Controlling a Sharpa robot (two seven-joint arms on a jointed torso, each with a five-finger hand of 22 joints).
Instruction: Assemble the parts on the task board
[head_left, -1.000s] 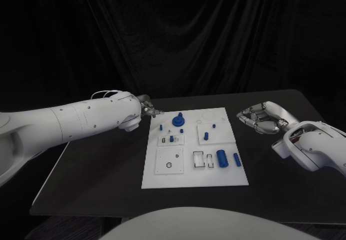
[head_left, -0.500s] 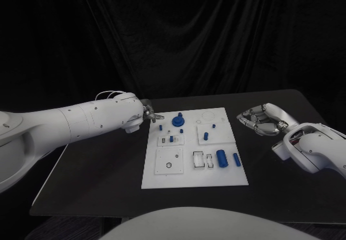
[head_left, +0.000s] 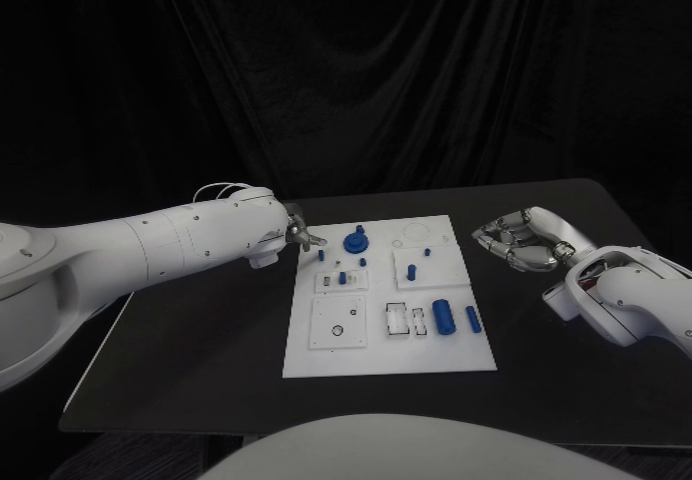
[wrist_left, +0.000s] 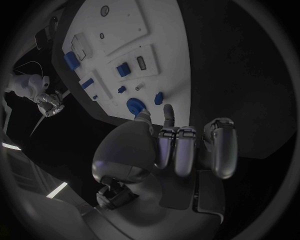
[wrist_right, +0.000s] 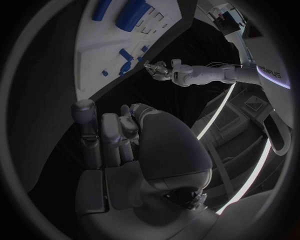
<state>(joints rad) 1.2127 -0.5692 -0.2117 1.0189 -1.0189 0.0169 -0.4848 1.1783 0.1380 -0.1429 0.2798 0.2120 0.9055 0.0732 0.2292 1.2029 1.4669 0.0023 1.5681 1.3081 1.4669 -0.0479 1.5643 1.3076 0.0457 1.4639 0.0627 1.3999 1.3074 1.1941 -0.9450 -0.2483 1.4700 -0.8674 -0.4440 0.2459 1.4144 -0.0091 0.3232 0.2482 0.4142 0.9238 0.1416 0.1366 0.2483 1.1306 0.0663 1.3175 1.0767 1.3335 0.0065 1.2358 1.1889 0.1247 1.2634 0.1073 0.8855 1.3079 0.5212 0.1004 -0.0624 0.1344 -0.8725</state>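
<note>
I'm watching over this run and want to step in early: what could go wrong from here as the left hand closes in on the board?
1. The left hand hovers at the task board's far left corner, close to the round blue part; a careless reach may knock it or the small blue pegs beside it.
2. Its fingers are curled in, so a grasp may miss unless they open first.
3. The right hand waits beside the board's right edge, holding nothing.

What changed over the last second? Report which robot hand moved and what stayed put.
The left robot hand slid along the task board's far left edge, toward the robot and slightly in toward the round blue part; it holds nothing. The right robot hand kept its place beside the board's right edge, fingers curled, holding nothing. The blue parts and the board did not move.
</note>
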